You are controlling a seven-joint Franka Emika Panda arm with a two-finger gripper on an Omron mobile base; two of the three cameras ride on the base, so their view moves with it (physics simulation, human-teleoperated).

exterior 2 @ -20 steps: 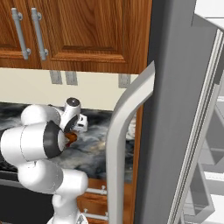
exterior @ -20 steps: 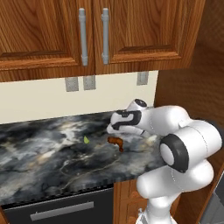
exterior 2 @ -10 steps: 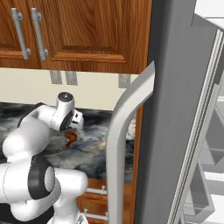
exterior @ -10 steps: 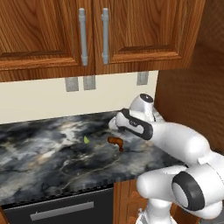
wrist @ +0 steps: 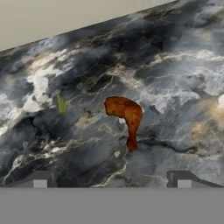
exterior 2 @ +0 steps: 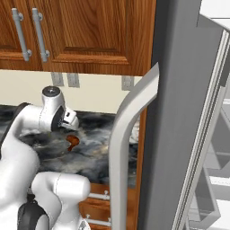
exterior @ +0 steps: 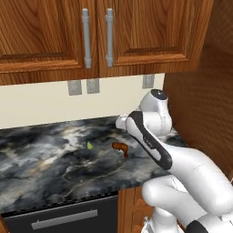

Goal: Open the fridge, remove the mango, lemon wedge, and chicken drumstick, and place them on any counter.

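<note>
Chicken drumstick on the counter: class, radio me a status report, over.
Gripper open, empty, above the counter. Chicken drumstick lying free on the stone, lemon wedge apart beside it. Fridge door open. Nothing in the way.

On the black marbled stone counter point(exterior: 54, 164) lies the small reddish-brown curved chicken drumstick point(exterior: 120, 147), and just to its left, a little apart, sits the tiny yellow-green lemon wedge point(exterior: 90, 145). Both rest toward the back half of the counter, with the pale wall behind them. Three grey wall outlets point(exterior: 84, 86) sit on that wall, under the wooden upper cabinets point(exterior: 95, 36). Below the counter's front edge is a dark drawer front point(exterior: 63, 218). The two-finger gripper point(wrist: 111, 181) hangs above the drumstick with its tips apart. To the right, the tall grey fridge point(exterior 2: 179, 112) stands with its door swung out before the counter's end.
</note>
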